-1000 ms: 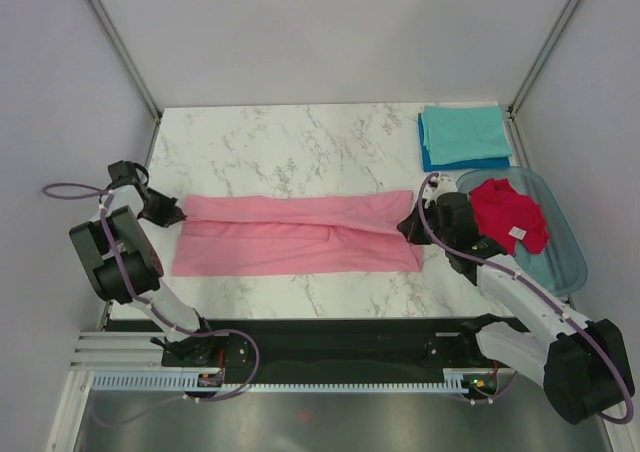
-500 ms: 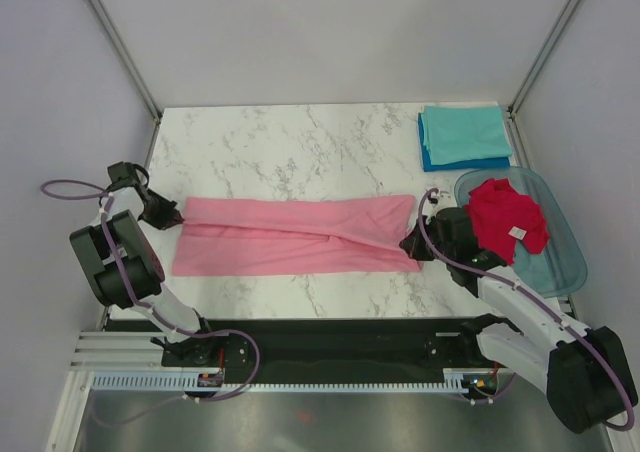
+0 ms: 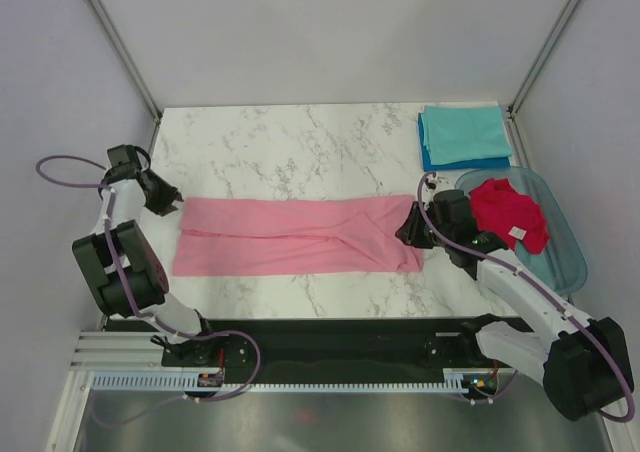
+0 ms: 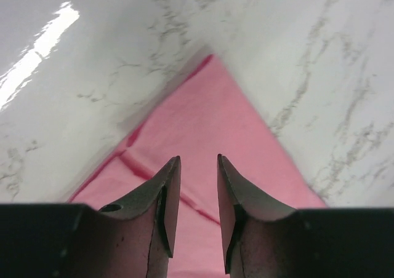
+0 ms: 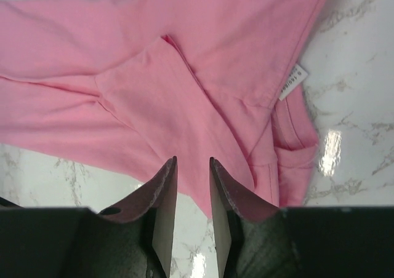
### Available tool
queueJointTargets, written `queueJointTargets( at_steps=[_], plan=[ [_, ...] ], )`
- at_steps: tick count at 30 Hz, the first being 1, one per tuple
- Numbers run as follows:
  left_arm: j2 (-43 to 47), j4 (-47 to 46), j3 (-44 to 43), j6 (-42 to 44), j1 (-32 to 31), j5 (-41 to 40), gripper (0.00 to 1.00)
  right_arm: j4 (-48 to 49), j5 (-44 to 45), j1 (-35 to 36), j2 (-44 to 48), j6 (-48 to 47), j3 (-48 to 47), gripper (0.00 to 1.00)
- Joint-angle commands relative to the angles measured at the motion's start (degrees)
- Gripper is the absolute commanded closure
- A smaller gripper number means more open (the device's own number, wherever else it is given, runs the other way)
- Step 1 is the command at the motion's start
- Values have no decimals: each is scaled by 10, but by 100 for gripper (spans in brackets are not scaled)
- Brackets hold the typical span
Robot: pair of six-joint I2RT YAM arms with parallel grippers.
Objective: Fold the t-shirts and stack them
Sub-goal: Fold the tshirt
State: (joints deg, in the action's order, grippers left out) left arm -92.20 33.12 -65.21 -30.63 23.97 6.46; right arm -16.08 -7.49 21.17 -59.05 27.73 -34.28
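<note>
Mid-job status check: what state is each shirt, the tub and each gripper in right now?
Light pink cloth t-shirt: folded into a long strip, flat on the marble table.
Crimson red cloth t-shirt: crumpled, unfolded.
Clear bluish plastic tub: holds the red shirt.
Blue cloth t-shirt: folded, bottom of the stack.
Teal cloth t-shirt: folded, on top of it.
Left gripper: open, empty.
Right gripper: open, empty.

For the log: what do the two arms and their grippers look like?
Both the left arm and right arm have white links with bulky black joints. A mauve cable loops along each. The left gripper and right gripper have dark, tapered fingers narrowing to tips. No markings visible.
</note>
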Motion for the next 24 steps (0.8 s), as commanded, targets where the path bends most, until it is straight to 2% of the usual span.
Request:
queueJointTargets(
  at_steps=[1, 4, 8, 12, 15, 20, 24],
  plan=[
    [-14, -28, -37, 24, -12, 89, 62, 40, 1, 3, -33, 9, -46, 65],
    [-66, -26, -51, 24, -23, 100, 64, 79, -3, 2, -91, 10, -60, 65],
    [-111, -26, -55, 18, -39, 67, 64, 146, -13, 2, -180, 4, -93, 66],
    [-146, -21, -61, 9, -40, 36, 65, 157, 32, 1, -299, -23, -126, 67],
    [-162, -13, -68, 7, -39, 1, 65, 156, 66, -2, -355, -44, -152, 69],
    [-176, -10, -91, 4, -39, -32, 65, 157, 128, -4, -379, -57, -175, 70],
    [-201, -10, -127, 1, -44, -25, 64, 153, 151, -9, -435, -65, -215, 71]
  ],
)
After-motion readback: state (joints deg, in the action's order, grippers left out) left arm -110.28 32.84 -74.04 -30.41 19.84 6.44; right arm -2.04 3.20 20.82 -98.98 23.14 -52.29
